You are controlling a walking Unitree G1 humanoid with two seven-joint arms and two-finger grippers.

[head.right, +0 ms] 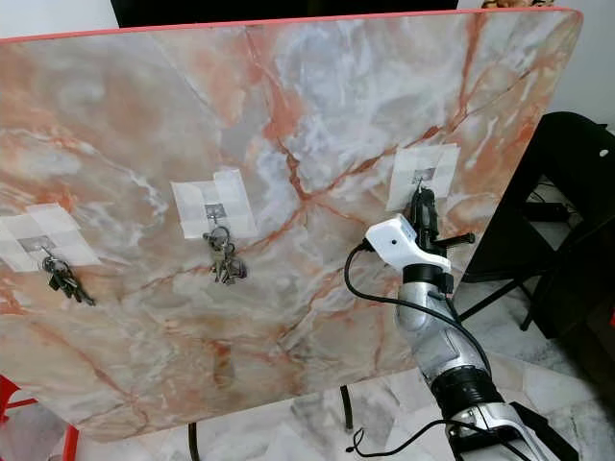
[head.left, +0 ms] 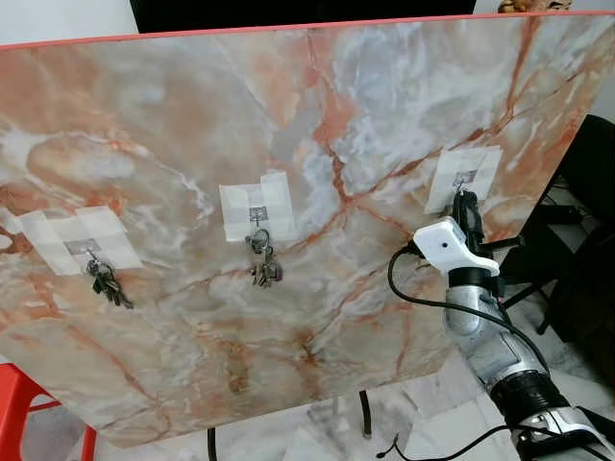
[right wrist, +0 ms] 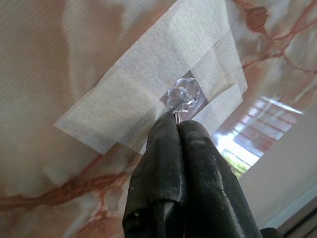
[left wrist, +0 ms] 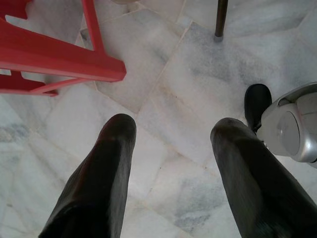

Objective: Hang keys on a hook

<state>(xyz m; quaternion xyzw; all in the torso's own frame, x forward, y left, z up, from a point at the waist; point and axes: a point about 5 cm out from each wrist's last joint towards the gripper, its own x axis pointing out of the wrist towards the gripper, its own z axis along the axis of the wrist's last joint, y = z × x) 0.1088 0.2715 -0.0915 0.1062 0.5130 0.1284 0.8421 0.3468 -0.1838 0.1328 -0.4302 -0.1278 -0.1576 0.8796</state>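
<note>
Right wrist view puts the right end effector (right wrist: pixel 177 124) pressed together on a thin wire ring of keys, its tips at the clear hook (right wrist: pixel 183 96) taped near the marble board's (head.left: pixel 192 115) right edge, so the hanging step looks underway. Next, the ring likely needs slipping over the hook before release; the left end effector (left wrist: pixel 171 144) hangs spread apart above the floor

This looks like a room in a home, arranged for practice. A large marble-patterned board (head.left: pixel 288 144) with a red edge stands tilted upright, three small hooks fixed to it with white tape (head.left: pixel 258 209). The floor (left wrist: pixel 188 99) is pale veined marble tile. Red plastic furniture (left wrist: pixel 49 54) stands at one side and a black chair (head.right: pixel 567 202) at the other.
</note>
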